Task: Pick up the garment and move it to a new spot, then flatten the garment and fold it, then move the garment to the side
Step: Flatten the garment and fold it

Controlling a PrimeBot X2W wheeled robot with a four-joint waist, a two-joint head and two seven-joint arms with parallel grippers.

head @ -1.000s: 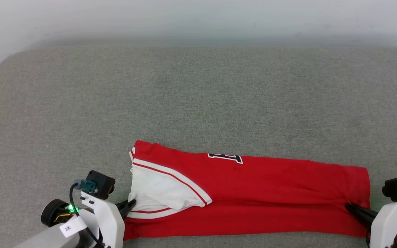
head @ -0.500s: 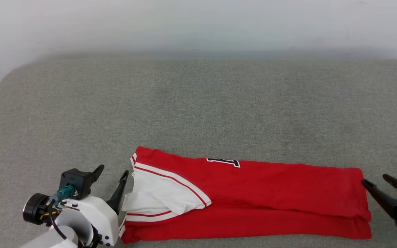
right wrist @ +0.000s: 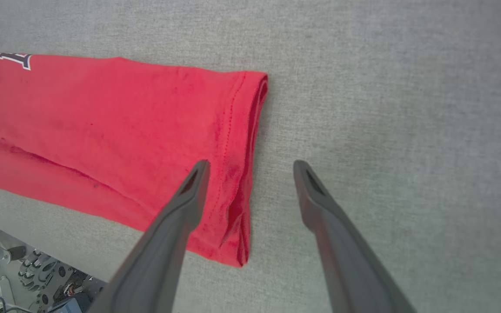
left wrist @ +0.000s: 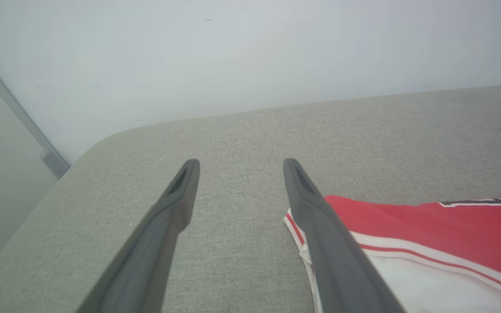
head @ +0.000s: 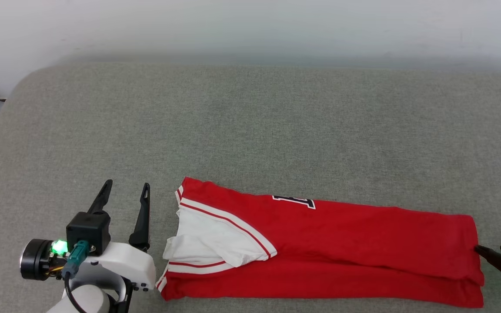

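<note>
You see the shirt [head: 363,243] folded lengthwise on the cushion [head: 250,121]; left gripper [head: 126,185] and right gripper [head: 489,248] stand spread, empty, at its ends.

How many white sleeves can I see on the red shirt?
1. The white sleeve lies folded over the red shirt at its end near the left hand. Another sleeve may be hidden under the folds.
</note>
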